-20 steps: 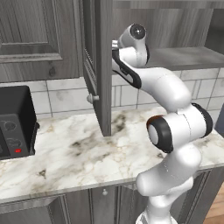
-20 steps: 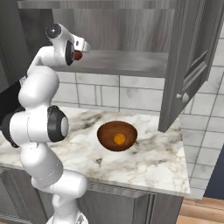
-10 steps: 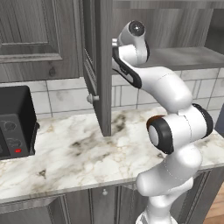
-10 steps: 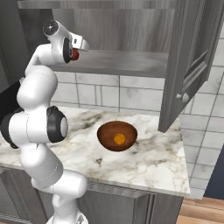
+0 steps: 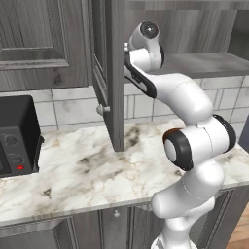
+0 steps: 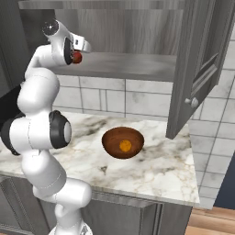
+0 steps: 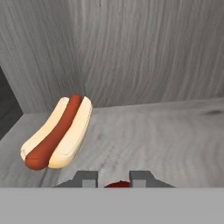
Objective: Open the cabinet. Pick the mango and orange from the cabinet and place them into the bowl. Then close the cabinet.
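My gripper [image 6: 78,57] is clenched on the mango [image 6: 77,57], a small red-tinged fruit that peeks out between my two dark fingertips [image 7: 89,178] just above the cabinet [image 6: 137,66] shelf. A hot dog [image 7: 58,132] lies on that shelf close ahead and to one side of my hand, near the back corner. Both cabinet doors stand open. The orange [image 6: 124,146] already sits in the brown bowl [image 6: 110,142] on the marble counter [image 6: 156,170], well below and to the side of my hand. To do this step well, I judge I should draw straight back out of the shelf without nudging the hot dog, clear the door edges, then lower over the bowl before letting go.
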Controlling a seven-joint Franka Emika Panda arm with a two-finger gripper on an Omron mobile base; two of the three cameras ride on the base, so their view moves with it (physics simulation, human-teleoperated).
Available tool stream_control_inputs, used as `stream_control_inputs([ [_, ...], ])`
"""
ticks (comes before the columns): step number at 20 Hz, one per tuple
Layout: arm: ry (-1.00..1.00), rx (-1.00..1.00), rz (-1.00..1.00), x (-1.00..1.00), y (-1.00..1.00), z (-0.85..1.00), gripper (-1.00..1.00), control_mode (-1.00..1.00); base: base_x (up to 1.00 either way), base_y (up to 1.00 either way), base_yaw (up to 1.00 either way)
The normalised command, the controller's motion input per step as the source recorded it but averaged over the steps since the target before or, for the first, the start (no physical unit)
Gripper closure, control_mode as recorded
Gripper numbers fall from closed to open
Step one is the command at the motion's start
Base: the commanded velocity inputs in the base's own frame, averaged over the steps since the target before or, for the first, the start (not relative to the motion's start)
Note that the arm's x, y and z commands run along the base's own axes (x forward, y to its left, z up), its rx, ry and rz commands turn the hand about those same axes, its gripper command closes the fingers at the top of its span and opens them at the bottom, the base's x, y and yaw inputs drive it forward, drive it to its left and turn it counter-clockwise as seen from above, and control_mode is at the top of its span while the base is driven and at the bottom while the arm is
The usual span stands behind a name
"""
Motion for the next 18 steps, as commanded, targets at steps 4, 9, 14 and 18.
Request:
stream_control_inputs([
  [4,0.02,-0.01,0.00,0.00,0.03,-0.01,-1.00,-1.00,0.00,0.00,0.00],
  [9,0.05,0.00,0.00,-0.27,0.00,-0.04,-1.00,-1.00,0.00,0.00,0.00],
  [14,0.02,0.00,0.00,-0.20,0.00,-0.04,-1.00,-1.00,0.00,0.00,0.00],
  [18,0.03,0.00,0.00,0.00,0.00,-0.11,-1.00,-1.00,0.00,0.00,0.00],
])
